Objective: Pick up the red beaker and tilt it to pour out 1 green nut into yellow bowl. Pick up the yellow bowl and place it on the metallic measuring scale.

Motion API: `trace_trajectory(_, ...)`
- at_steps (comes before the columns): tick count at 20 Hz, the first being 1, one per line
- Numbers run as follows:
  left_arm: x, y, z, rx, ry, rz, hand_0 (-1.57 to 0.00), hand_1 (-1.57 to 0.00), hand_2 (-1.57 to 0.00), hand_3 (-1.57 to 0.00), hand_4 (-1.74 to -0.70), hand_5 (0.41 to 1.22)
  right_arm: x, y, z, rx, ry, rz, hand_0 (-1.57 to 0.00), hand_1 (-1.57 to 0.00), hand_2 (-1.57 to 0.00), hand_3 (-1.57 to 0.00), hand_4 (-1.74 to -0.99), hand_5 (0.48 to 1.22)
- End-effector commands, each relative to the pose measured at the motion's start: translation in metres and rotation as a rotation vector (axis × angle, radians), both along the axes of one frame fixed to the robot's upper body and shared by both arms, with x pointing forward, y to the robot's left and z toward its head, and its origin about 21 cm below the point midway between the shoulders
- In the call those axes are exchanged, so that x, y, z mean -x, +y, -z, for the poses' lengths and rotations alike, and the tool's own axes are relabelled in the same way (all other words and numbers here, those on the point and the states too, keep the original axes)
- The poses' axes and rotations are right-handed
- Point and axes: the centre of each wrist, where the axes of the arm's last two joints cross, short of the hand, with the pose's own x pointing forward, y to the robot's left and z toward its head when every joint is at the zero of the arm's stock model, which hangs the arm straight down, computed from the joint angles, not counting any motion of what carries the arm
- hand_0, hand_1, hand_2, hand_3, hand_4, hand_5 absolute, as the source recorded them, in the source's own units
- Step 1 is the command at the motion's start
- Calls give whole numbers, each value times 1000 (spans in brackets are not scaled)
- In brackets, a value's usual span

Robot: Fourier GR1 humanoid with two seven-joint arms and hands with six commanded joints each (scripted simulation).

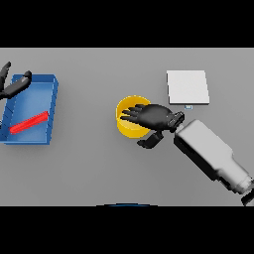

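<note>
The yellow bowl (128, 125) stands near the table's middle. My right hand (154, 116) lies over its right half with fingers stretched across the opening and the thumb (150, 141) down beside the bowl's right wall. What is inside the bowl is hidden by the hand. The red beaker (29, 122) lies on its side in a blue bin (52, 104) at the left. My left hand (14, 85) hovers over the bin's far left corner, fingers relaxed. The metallic measuring scale (187, 87) sits just beyond the bowl and to its right.
The blue bin occupies the left of the table. My right forearm (211, 154) slants in from the lower right, close to the scale's near edge.
</note>
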Motion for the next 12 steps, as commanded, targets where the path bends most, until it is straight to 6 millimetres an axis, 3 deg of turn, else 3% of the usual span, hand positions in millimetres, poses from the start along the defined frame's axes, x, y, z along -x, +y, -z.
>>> trace_trajectory(1, 1, 1, -2, -2, -6, 6, 1, 1, 1, 1, -801, 706, -3, 3, 1, 10, 5, 3, 1, 1, 1, 1, -1177, 673)
trace_trajectory(6, 0, 3, 2, -9, 6, -2, 1, 1, 1, 1, -789, 711, -11, 6, 10, 51, 39, 5, 1, 1, 1, -22, -1195, 708)
trace_trajectory(9, -2, 7, -1, -14, 1, -2, 1, 1, 1, 1, -791, 712, -11, 7, 10, 58, 42, 17, -48, -60, -88, -130, -1261, 809)
trace_trajectory(10, -1, 5, 0, -15, 4, 1, 1, 1, 1, 1, -791, 711, -10, 8, 9, 52, 34, 7, -193, -183, -189, -215, -1309, 891)
trace_trajectory(11, -3, 3, -1, -18, -5, 9, 1, 1, 1, 1, -789, 710, -11, 8, 10, 41, 33, -8, -455, -407, -349, -322, -1363, 957)
trace_trajectory(12, -1, 1, 0, -19, -6, 4, 1, 1, 1, 1, -788, 710, -10, 5, 11, 44, 36, -8, -678, -640, -594, -572, -1435, 1010)
